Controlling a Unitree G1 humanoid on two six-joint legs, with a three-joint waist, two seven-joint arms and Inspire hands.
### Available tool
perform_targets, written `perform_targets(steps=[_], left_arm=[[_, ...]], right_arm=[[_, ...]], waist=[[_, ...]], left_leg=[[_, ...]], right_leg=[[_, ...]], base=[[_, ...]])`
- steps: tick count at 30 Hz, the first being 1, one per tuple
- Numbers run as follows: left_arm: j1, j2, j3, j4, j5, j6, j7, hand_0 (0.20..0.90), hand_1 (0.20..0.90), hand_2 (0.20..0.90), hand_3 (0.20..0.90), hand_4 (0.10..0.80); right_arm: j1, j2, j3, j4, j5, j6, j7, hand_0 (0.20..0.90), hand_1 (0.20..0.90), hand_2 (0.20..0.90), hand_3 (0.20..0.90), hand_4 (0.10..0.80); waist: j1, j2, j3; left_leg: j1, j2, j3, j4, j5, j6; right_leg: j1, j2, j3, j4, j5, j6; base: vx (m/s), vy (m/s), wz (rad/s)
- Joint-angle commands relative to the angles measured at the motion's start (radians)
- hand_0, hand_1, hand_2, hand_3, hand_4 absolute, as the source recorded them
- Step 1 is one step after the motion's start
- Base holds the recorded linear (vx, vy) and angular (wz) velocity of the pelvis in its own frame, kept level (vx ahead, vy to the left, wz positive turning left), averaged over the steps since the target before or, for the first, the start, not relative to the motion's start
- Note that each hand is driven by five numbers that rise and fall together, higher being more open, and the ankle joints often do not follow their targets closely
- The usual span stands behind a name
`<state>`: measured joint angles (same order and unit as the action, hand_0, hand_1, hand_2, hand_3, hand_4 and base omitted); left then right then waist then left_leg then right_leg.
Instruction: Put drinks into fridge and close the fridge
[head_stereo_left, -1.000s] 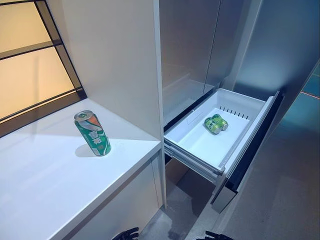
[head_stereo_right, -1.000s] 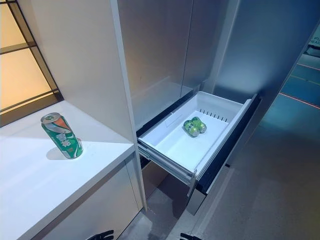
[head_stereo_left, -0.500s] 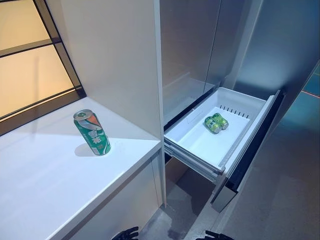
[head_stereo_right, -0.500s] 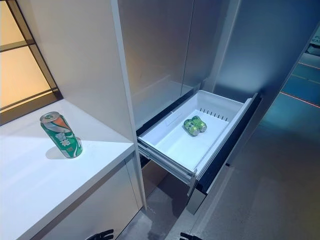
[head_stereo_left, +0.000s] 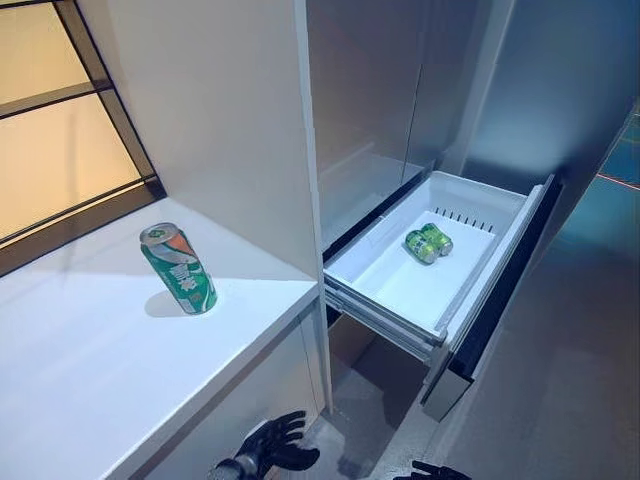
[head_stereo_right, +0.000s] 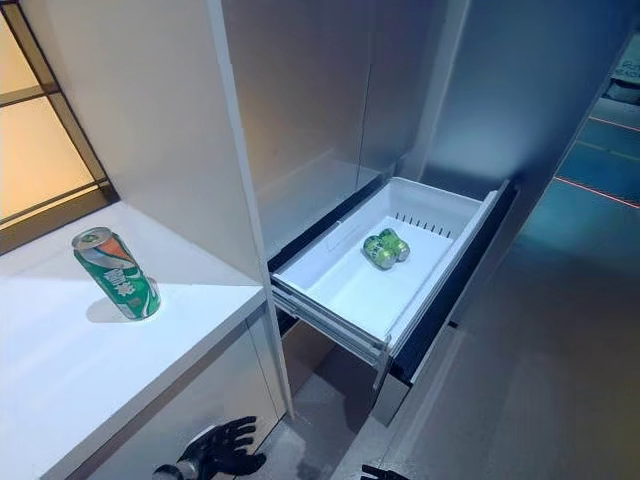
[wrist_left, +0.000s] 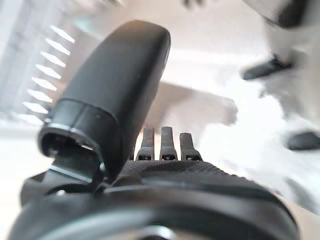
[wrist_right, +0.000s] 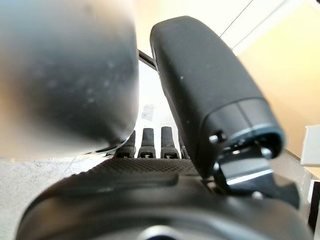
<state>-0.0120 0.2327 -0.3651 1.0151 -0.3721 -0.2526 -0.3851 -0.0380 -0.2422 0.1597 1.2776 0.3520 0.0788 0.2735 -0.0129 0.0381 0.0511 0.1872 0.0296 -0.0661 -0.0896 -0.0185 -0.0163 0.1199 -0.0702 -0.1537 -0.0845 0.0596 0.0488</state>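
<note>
While drawer (head_stereo_left: 400, 285) stands open, can (head_stereo_left: 179, 269) on counter (head_stereo_left: 90, 370)

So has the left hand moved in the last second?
Yes. The left hand has come up into view, now showing just above the picture's bottom edge, below the counter front, with fingers spread. The green can stands untouched.

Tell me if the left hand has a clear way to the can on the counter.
Probably yes. The left hand hangs low by the cabinet front, fingers relaxed and empty. The can stands upright, alone on the counter, nothing around it; the hand must rise over the counter edge.
</note>
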Motion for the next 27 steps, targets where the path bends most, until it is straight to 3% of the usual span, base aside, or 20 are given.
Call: perform_targets(steps=[1, 3, 5, 7, 8, 13, 19, 24, 27], left_arm=[[-0.131, 0.011, -0.007, -0.139, -0.165, 0.012, -0.116, 0.9, 0.9, 0.9, 0.9, 0.8], [-0.139, 0.022, -0.018, -0.305, -0.252, 0.03, -0.132, 0.9, 0.9, 0.9, 0.9, 0.8], [-0.139, 0.023, -0.019, -0.306, -0.253, 0.031, -0.131, 0.9, 0.9, 0.9, 0.9, 0.8], [-0.154, 0.029, -0.008, -0.419, -0.327, 0.044, -0.156, 0.9, 0.9, 0.9, 0.9, 0.8], [-0.185, 0.046, 0.021, -0.684, -0.405, 0.126, -0.121, 0.9, 0.9, 0.9, 0.9, 0.8], [-0.21, 0.075, 0.066, -0.973, -0.464, 0.149, -0.055, 0.9, 0.9, 0.9, 0.9, 0.8], [-0.281, 0.099, 0.177, -1.182, -0.446, 0.009, 0.111, 0.9, 0.9, 0.9, 0.9, 0.8], [-0.372, 0.159, 0.23, -1.268, -0.213, -0.14, 0.3, 0.9, 0.9, 0.9, 0.9, 0.8], [-0.424, 0.188, 0.259, -1.288, -0.146, -0.132, 0.373, 0.9, 0.9, 0.9, 0.9, 0.8]], right_arm=[[-0.075, 0.004, 0.042, 0.059, -0.019, 0.024, 0.033, 0.9, 0.9, 0.9, 0.9, 0.8], [-0.074, 0.004, 0.044, 0.044, -0.014, 0.034, 0.024, 0.9, 0.9, 0.9, 0.9, 0.8], [-0.074, 0.004, 0.044, 0.043, -0.014, 0.034, 0.024, 0.9, 0.9, 0.9, 0.9, 0.8], [-0.072, 0.006, 0.043, 0.037, -0.01, 0.036, 0.016, 0.9, 0.9, 0.9, 0.9, 0.8], [-0.063, 0.015, 0.038, 0.018, -0.003, 0.041, -0.001, 0.9, 0.9, 0.9, 0.9, 0.8], [-0.037, 0.028, 0.038, 0.002, 0.016, 0.031, -0.018, 0.9, 0.9, 0.9, 0.9, 0.8], [-0.004, 0.049, 0.058, 0.027, 0.014, 0.001, -0.027, 0.9, 0.9, 0.9, 0.9, 0.8], [0.006, 0.063, 0.097, 0.047, 0.005, -0.012, -0.031, 0.9, 0.9, 0.9, 0.9, 0.8], [0.013, 0.065, 0.117, 0.055, -0.011, -0.019, -0.025, 0.9, 0.9, 0.9, 0.9, 0.8]], waist=[[-0.004, -0.03, -0.008], [0.0, -0.029, -0.005], [0.0, -0.029, -0.005], [0.004, -0.03, -0.003], [0.015, -0.033, 0.0], [0.023, -0.04, -0.001], [0.034, -0.055, -0.016], [0.039, -0.064, -0.031], [0.037, -0.067, -0.039]], left_leg=[[-0.021, -0.053, 0.142, 0.002, 0.015, 0.039], [-0.025, -0.054, 0.137, 0.002, 0.015, 0.04], [-0.025, -0.054, 0.137, 0.002, 0.015, 0.04], [-0.027, -0.055, 0.132, 0.002, 0.015, 0.042], [-0.031, -0.057, 0.121, 0.002, 0.012, 0.046], [-0.03, -0.059, 0.109, 0.002, 0.008, 0.052], [-0.023, -0.059, 0.087, 0.002, -0.004, 0.055], [-0.017, -0.059, 0.066, 0.002, -0.009, 0.053], [-0.016, -0.06, 0.056, 0.002, -0.012, 0.052]], right_leg=[[0.001, 0.02, 0.096, 0.019, 0.011, 0.003], [-0.002, 0.021, 0.098, 0.02, 0.012, 0.002], [-0.002, 0.021, 0.098, 0.02, 0.011, 0.002], [-0.003, 0.021, 0.099, 0.019, 0.013, 0.002], [-0.002, 0.018, 0.099, 0.018, 0.015, 0.001], [0.005, 0.016, 0.095, 0.014, 0.014, 0.001], [0.022, 0.017, 0.092, 0.007, 0.004, -0.003], [0.035, 0.018, 0.086, 0.007, -0.006, -0.003], [0.04, 0.018, 0.081, 0.006, -0.011, -0.002]], base=[[-0.035, 0.001, -0.01], [-0.02, 0.0, 0.0], [0.0, 0.0, 0.0], [-0.027, -0.018, 0.0], [-0.04, -0.038, -0.01], [-0.01, -0.015, 0.0], [0.017, -0.034, 0.03], [0.013, -0.02, 0.06], [0.013, -0.015, 0.14]])
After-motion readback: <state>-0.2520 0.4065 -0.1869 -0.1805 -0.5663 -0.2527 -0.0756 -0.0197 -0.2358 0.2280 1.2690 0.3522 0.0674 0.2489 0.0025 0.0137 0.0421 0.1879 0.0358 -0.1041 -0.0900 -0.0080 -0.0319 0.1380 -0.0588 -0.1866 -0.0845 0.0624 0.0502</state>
